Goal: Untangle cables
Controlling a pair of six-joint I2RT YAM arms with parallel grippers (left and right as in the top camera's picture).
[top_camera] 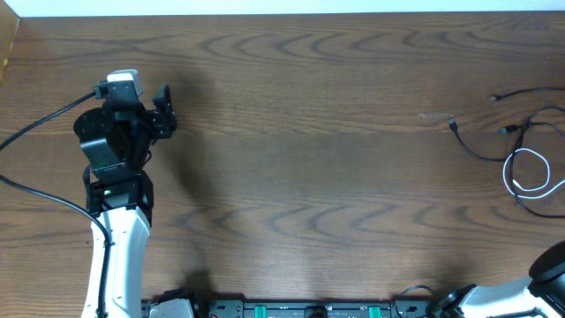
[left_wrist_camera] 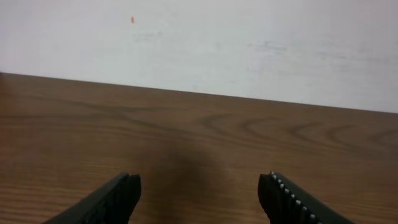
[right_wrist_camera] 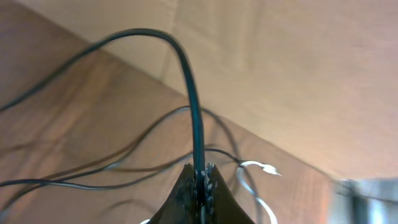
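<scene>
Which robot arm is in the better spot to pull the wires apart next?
Right. The right pincer is shut on a black cable, and the other cables lie close by on its side. The left pincer is open, empty, and far across the table.

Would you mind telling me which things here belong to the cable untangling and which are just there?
Job:
black cable, pinched in the right gripper
other black cables
white cable

Not the job:
thick black wires on the left arm
wooden table
</scene>
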